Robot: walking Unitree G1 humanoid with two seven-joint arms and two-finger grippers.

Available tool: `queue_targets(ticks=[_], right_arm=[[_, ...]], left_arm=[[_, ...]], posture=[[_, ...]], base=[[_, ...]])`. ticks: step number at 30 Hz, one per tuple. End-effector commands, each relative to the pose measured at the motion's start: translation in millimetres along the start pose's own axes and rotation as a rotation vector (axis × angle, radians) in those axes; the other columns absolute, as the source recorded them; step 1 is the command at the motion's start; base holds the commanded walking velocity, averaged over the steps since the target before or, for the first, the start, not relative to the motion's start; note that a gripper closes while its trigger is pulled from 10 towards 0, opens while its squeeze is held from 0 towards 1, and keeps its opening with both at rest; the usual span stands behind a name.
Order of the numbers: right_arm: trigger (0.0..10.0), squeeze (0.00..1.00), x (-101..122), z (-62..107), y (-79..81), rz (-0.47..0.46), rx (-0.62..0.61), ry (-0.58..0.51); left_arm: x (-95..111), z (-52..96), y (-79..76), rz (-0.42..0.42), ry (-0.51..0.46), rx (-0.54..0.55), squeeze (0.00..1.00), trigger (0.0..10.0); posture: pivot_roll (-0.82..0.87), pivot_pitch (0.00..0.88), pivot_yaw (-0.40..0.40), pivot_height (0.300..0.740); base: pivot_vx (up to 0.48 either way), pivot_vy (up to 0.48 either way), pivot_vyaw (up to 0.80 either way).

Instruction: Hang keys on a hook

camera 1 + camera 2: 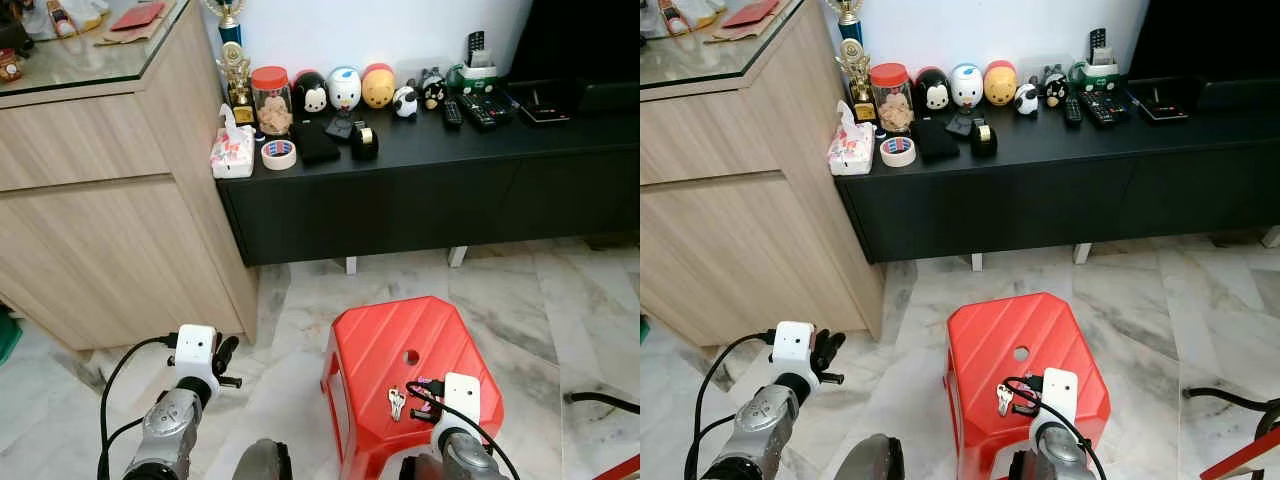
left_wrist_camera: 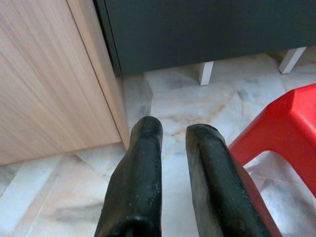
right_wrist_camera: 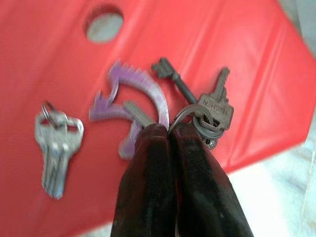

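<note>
The right end effector (image 3: 165,129) had clamped the key bunch (image 3: 197,111) above the red stool (image 1: 380,345); left end effector (image 2: 173,143) slightly parted, hanging remained.

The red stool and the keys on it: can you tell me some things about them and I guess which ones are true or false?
1. The right end effector is shut on the key bunch with the purple tag. True.
2. The small silver keys are held too. False: they lie loose on the red stool.
3. The stool's top has a round hole. True.
4. The left end effector is touching the stool. False: it hangs over the marble floor, next to the wooden cabinet.
5. The stool stands on the black sideboard. False: it stands on the floor in front of the black sideboard.
</note>
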State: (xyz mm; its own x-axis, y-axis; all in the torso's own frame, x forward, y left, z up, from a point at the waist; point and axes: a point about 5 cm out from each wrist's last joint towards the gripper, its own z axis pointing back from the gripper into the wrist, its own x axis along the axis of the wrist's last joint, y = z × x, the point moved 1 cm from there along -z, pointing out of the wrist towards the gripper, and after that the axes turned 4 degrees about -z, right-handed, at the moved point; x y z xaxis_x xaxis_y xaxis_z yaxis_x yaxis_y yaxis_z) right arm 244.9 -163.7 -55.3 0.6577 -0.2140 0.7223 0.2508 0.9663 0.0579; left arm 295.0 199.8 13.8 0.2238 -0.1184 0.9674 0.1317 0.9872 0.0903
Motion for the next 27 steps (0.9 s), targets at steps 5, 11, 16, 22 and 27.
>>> queue_targets(ticks=[5, 11, 16, 22, 27], right_arm=[[0.0, 0.0, 13.6, -1.7, 2.4, -0.02, 0.004, -0.052], [0.0, 0.0, 41.6, 3.3, 3.9, 0.003, 0.011, -0.24], [0.0, 0.0, 64.8, 17.7, 4.8, -0.015, 0.04, -0.416], [10.0, 0.0, 71.1, 30.0, 12.7, 0.042, 0.139, -0.497], [10.0, 0.0, 70.9, 30.7, 9.3, 0.027, 0.126, -0.502]], left_arm=[[9.9, -6.9, -2.3, -0.016, -0.031, -0.002, 0.0, 10.0], [22.7, -14.0, -5.9, -0.017, -0.074, 0.004, 0.0, 10.0], [30.4, -17.5, -8.4, -0.013, -0.102, 0.01, 0.0, 10.0], [31.3, -20.6, -6.8, 0.011, -0.085, 0.04, 0.0, 10.0], [17.5, -15.0, -1.9, 0.025, -0.024, 0.065, 0.0, 10.0]], posture=[[0.0, 0.008, 0.048, 0.64], [-0.01, 0.0, 0.044, 0.64], [-0.03, 0.0, 0.042, 0.64], [-0.06, 0.0, 0.049, 0.64], [-0.06, 0.0, 0.054, 0.64]], base=[[0.0, 0.0, 0.0], [0.0, 0.0, 0.0], [0.0, 0.0, 0.0], [0.0, 0.0, 0.0], [0.0, 0.0, 0.0]])
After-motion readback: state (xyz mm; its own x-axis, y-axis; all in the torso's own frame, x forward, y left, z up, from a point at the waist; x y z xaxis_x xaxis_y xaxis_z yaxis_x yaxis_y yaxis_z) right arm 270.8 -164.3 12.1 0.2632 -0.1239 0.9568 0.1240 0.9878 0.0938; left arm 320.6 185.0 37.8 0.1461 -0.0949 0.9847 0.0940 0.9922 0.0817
